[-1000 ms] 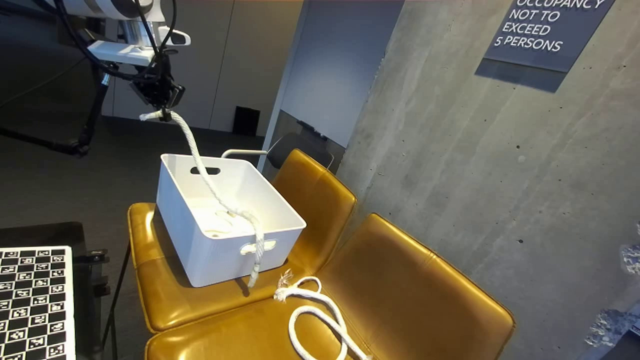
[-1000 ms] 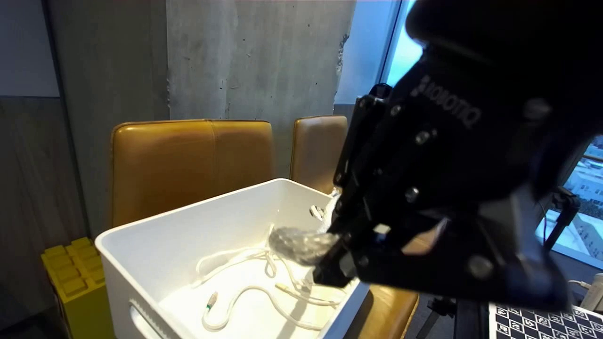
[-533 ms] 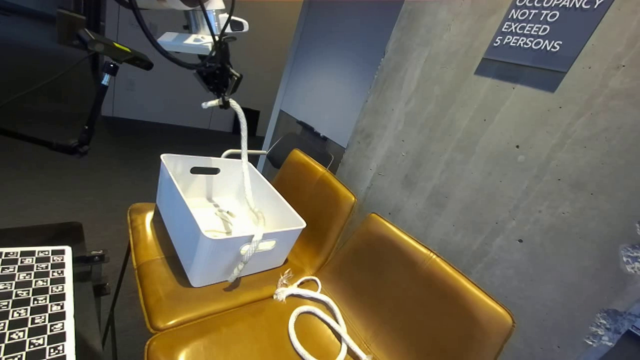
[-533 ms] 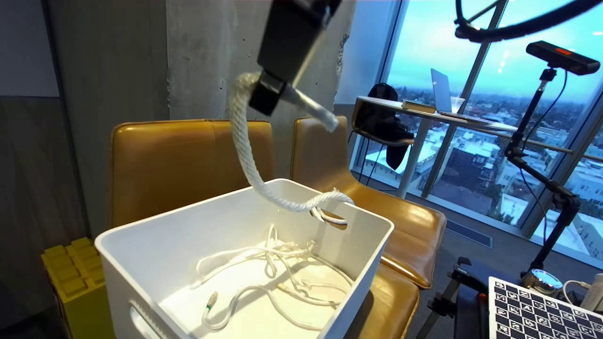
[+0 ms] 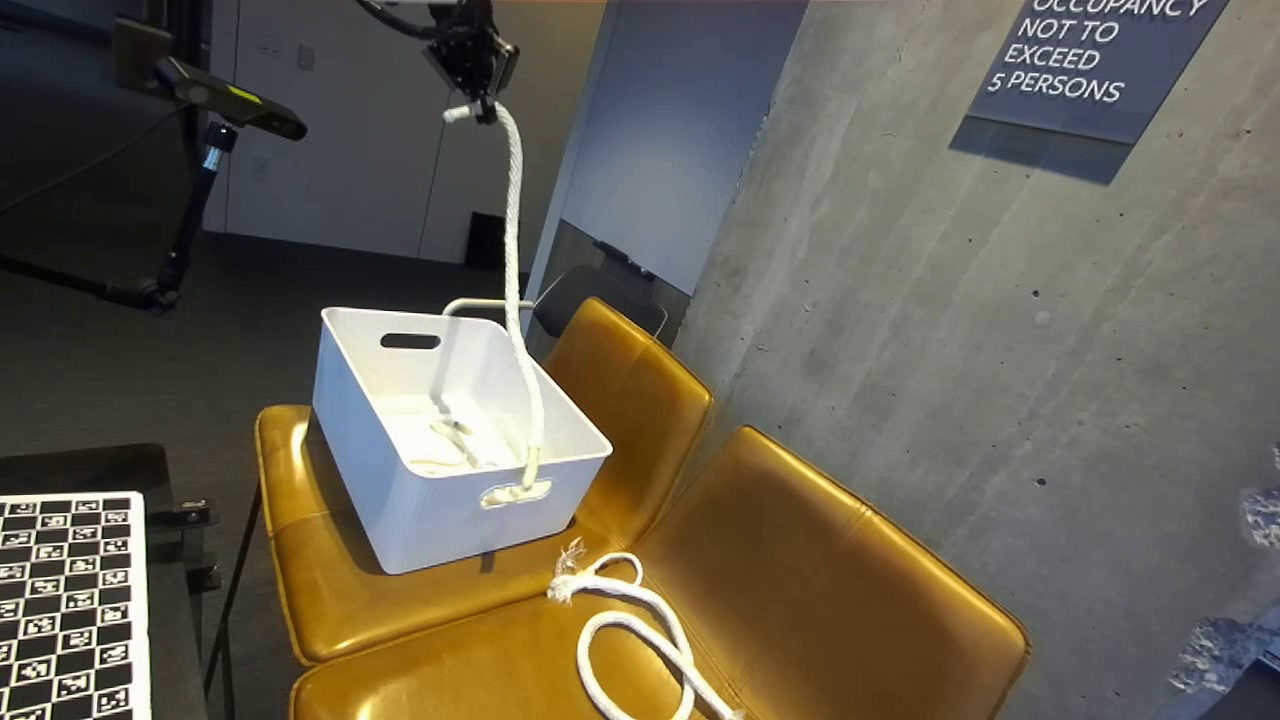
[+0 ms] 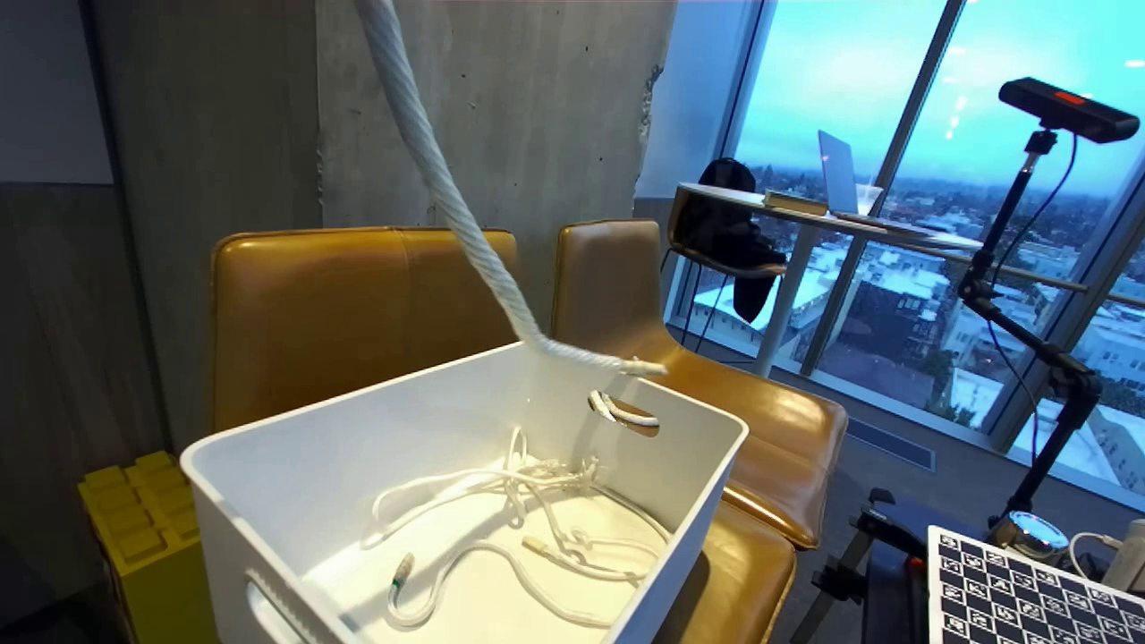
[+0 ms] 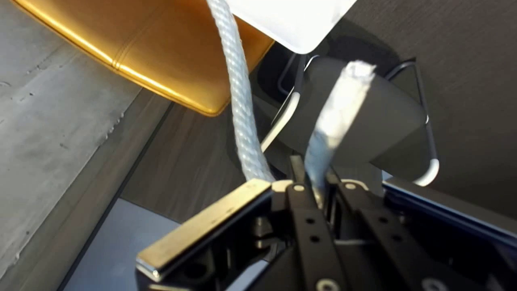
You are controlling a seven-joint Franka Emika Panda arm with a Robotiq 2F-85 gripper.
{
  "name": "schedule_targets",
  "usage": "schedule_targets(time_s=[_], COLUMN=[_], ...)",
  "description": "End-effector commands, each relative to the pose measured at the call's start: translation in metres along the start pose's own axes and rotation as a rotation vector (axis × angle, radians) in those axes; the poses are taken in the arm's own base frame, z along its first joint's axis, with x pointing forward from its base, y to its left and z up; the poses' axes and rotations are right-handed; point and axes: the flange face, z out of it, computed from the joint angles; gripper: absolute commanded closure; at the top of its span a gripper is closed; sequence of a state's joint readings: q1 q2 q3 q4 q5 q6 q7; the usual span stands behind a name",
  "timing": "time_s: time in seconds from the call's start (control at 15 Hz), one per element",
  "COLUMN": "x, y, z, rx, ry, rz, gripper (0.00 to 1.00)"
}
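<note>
Near me stands the white bin (image 6: pixel 340 465) on a tan chair (image 6: pixel 367 313), well short of the near edge of the desk (image 6: pixel 729 193) by the window (image 6: pixel 841 72). On its floor lie thin pale cords (image 6: pixel 486 545), tangled, one with a green band (image 6: pixel 395 583) by its tip; I can't trace them all. From this side the bin's bottom is cut off, as is the foot of a yellow studded block (image 6: pixel 148 528) beside it. Over the bin hangs the white rope (image 6: pixel 456 215), slanting down to the end wall that faces the next chair (image 5: pixel 840 560); whether its lower end touches the rim I can't tell. The fingers (image 7: pixel 298 171) grasp it close to its upper end, a pale stub poking out past them. A second rope (image 5: pixel 608 587) lies looped on that next chair. Farthest off, a book-like slab (image 6: pixel 795 204) lies along the desk's near edge, near an open laptop (image 6: pixel 837 174) that partly hides something pale (image 6: pixel 868 197)
</note>
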State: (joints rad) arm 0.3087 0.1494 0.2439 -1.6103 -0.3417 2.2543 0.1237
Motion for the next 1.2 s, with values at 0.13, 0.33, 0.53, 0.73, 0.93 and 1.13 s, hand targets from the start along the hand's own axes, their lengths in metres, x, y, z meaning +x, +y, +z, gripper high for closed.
schedule_targets(time_s=[0.13, 0.33, 0.53, 0.73, 0.93, 1.13], x=[0.026, -0.004, -0.052, -0.090, -0.116, -0.125], y=[-0.003, 0.036, 0.089, 0.128, 0.145, 0.150], z=[-0.039, -0.004, 0.044, 0.080, 0.102, 0.118], rx=[0.013, 0.006, 0.002, 0.007, 0.011, 0.016], ry=[0.039, -0.014, -0.113, -0.190, -0.239, -0.259], rz=[0.009, 0.059, 0.125, 0.169, 0.187, 0.194], gripper=[0.98, 0.98, 0.98, 0.98, 0.98, 0.98])
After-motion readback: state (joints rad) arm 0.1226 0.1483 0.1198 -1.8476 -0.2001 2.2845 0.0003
